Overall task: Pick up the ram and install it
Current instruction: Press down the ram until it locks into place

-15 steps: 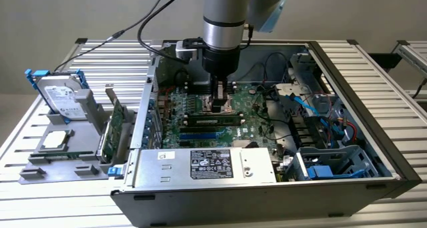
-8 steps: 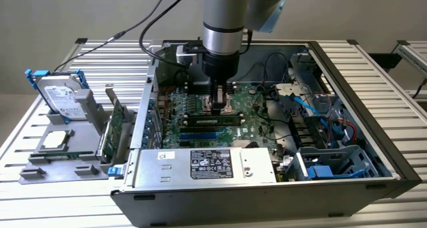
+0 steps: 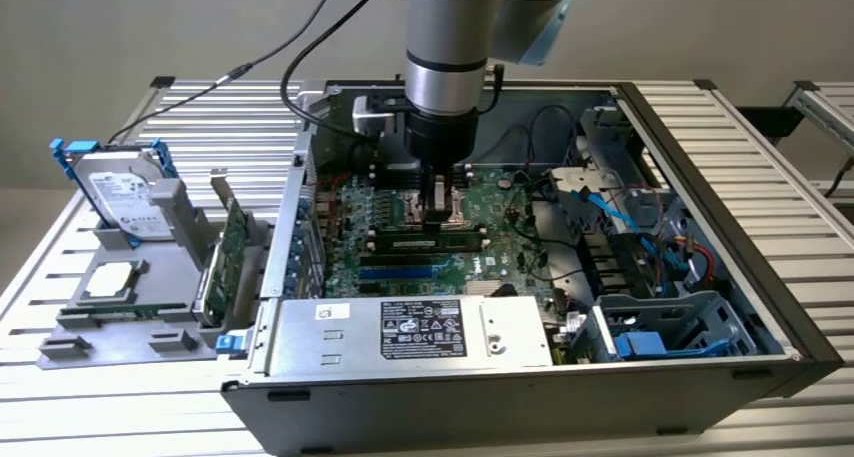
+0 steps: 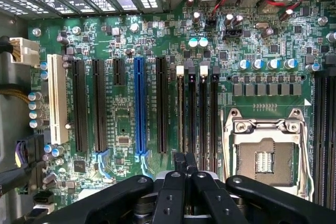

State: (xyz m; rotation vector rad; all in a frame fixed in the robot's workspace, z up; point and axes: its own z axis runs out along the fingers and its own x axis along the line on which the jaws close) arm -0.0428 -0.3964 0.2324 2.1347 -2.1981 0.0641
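From the exterior view's left we see a silver hard drive (image 3: 123, 192) in blue rails, a green expansion card (image 3: 232, 247), then the steel computer case (image 3: 721, 227). There the ram (image 3: 430, 243) lies seated in a motherboard slot beneath the closed fingers (image 3: 441, 215). The wrist view adds a blue PCIe slot (image 4: 139, 106) and the square metal CPU socket (image 4: 264, 153).

A silver hard drive (image 3: 124, 194) stands upright in a grey holder (image 3: 127, 297) beside the open computer case (image 3: 747, 237).
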